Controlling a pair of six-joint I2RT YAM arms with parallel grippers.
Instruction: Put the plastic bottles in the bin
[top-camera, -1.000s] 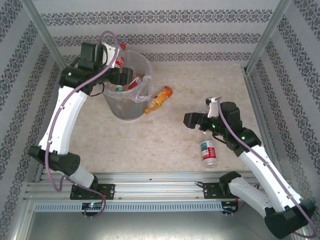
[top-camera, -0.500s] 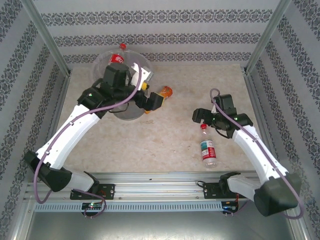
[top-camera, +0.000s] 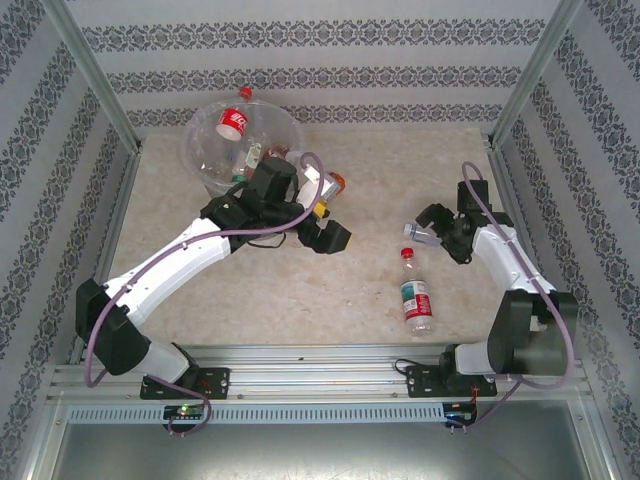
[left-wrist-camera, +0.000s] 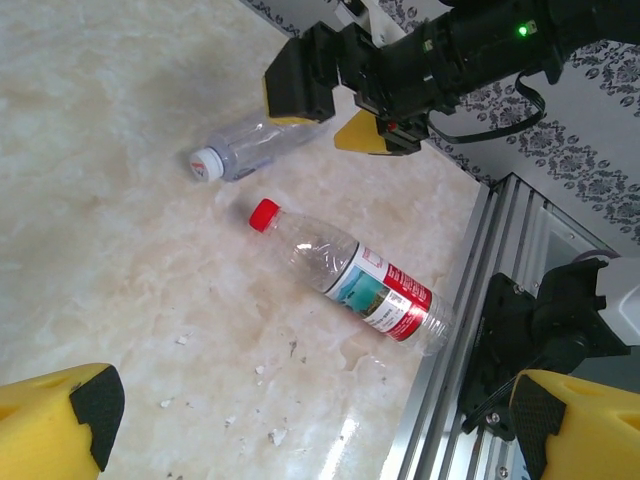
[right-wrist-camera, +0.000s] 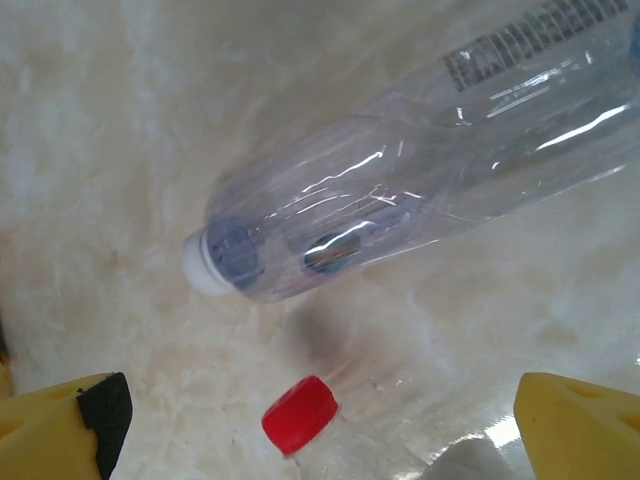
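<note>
1. Fingers of the left gripper (left-wrist-camera: 320, 430) stood spread wide and grasped nothing. Their yellow foam pads (left-wrist-camera: 62, 428), tipped in black, hung over bare tabletop.
2. On the right gripper (right-wrist-camera: 320, 430) the blocky yellow pads were also released and empty, with the white-capped bottle (right-wrist-camera: 400, 205) lying on its side just ahead of them.
3. That bottle was thin, clear, glossy plastic, empty and label-free except for a printed barcode strip. From the left wrist, its body ran in under the right gripper's open jaws.
4. Just beside it lay the red-capped bottle (left-wrist-camera: 350, 280), ribbed, clear and cylindrical, with a red, white and teal label. It lay near the table's front edge, cap towards the other bottle.
5. At the table's far left stood the bin (top-camera: 200, 160), round, translucent grey and lined with crinkled clear film. Several bottles lay jumbled inside it, and one with a red label (top-camera: 233, 120) rested at the far rim.
6. Just beyond the left arm's wrist, part of an orange bottle (top-camera: 337, 182) showed on the table.
7. Underneath everything, the table (top-camera: 300, 290) was a smooth, pale beige marble pattern, faintly shiny and speckled with small white crumbs. Ridged aluminium rails (top-camera: 320, 360) ran along its near edge.
8. White wallpaper with dark damask bands covered the walls (top-camera: 330, 75), and metal posts rose at the corners.
</note>
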